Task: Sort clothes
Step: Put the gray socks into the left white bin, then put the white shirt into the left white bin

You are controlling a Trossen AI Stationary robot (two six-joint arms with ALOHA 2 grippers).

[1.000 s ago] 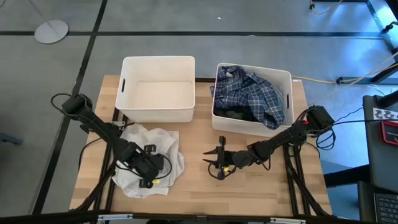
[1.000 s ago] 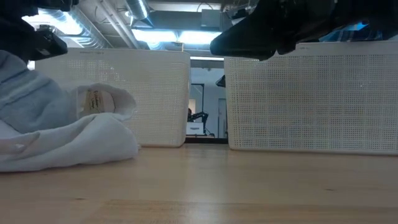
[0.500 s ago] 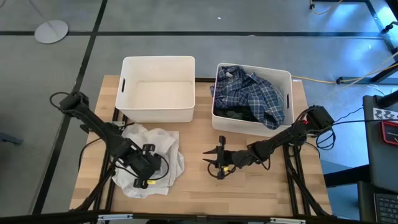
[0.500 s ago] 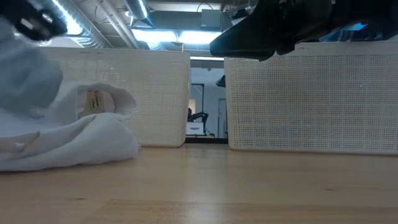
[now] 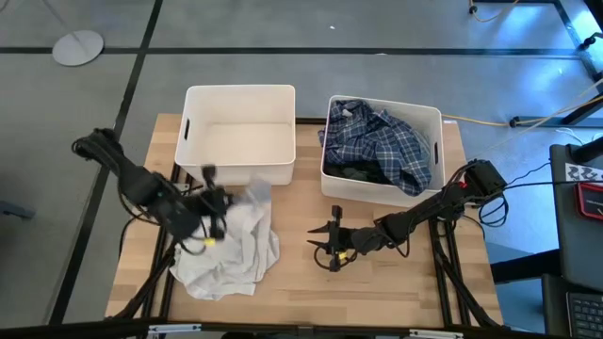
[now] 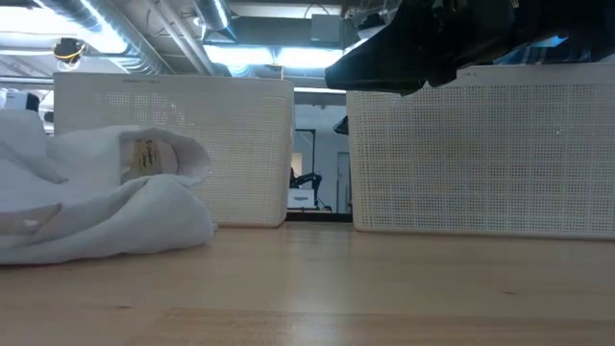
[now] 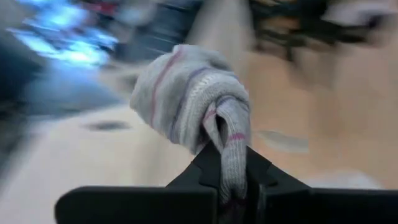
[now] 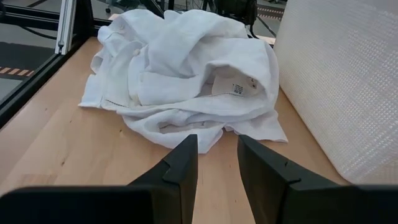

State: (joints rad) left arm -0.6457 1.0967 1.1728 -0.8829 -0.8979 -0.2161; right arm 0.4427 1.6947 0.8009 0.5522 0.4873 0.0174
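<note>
A white garment (image 5: 226,252) lies crumpled on the table's left half, also in the right wrist view (image 8: 186,68) and the low view (image 6: 106,207). My left gripper (image 5: 224,198) hangs above its far part, shut on a pale grey knitted garment (image 7: 199,99) with thin pink stripes, a pale blur in the high view (image 5: 252,193). A navy-and-white plaid shirt (image 5: 382,141) fills the right white bin (image 5: 435,122). My right gripper (image 5: 330,247) hangs still above mid-table, open, nothing between its fingers (image 8: 180,168), pointing at the white garment. My left gripper pinches a bunched fold of the grey garment (image 7: 231,163) between its two fingers. The rest bulges out past the fingertips in a rounded lump (image 7: 186,93). It is lifted clear of the table; its lower end is not shown.
The left white bin (image 5: 240,165) stands at the far left of the table, nothing showing inside it. Bare wood lies along the near edge (image 5: 377,292) and between the bins (image 6: 317,221). My right arm (image 6: 423,48) crosses the top of the low view.
My left gripper has risen from the white garment and gone toward the far edge, near the left bin, taking the grey garment with it. The grey garment has left the low view, lifted clear. The white garment stays on the table.
</note>
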